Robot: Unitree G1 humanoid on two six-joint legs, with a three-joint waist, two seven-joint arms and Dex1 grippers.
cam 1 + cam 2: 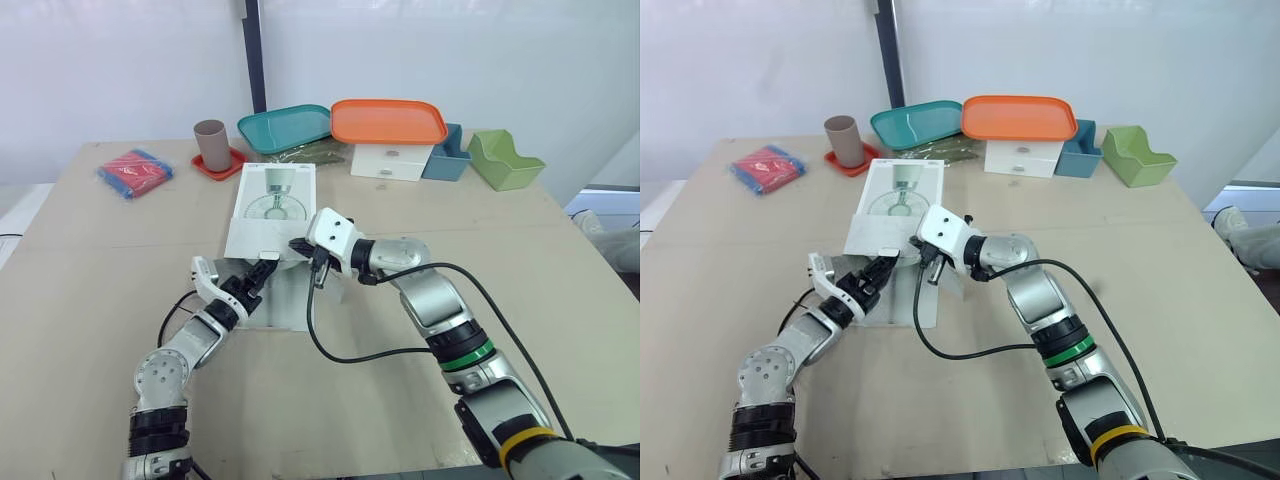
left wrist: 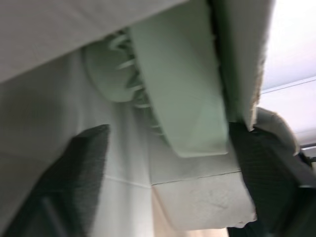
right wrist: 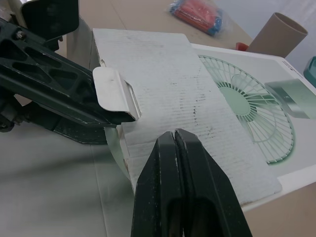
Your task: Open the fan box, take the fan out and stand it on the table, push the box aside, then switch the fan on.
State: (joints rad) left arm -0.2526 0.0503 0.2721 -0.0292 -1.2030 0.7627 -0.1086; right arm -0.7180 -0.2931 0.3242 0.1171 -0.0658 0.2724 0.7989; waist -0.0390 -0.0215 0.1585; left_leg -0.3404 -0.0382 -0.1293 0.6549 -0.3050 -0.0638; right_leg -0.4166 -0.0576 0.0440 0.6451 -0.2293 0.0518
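Fingers (image 2: 81, 168) of left gripper (image 1: 265, 268) spread inside open near end of fan box (image 1: 272, 215), fan (image 2: 182, 98) between them, unclamped | right gripper (image 3: 176, 138) pressed together over cardboard flap (image 3: 168, 89) | box mid-table (image 1: 560, 260) | done: opening; left: extraction, standing, pushing aside, switching on

Your left arm reaches forward from low on your left, and the left gripper (image 1: 266, 268) has its jaws spread wide. Your right arm bends at the elbow and angles inward. The right gripper (image 3: 175, 136) has its jaws pressed together, near the left gripper.
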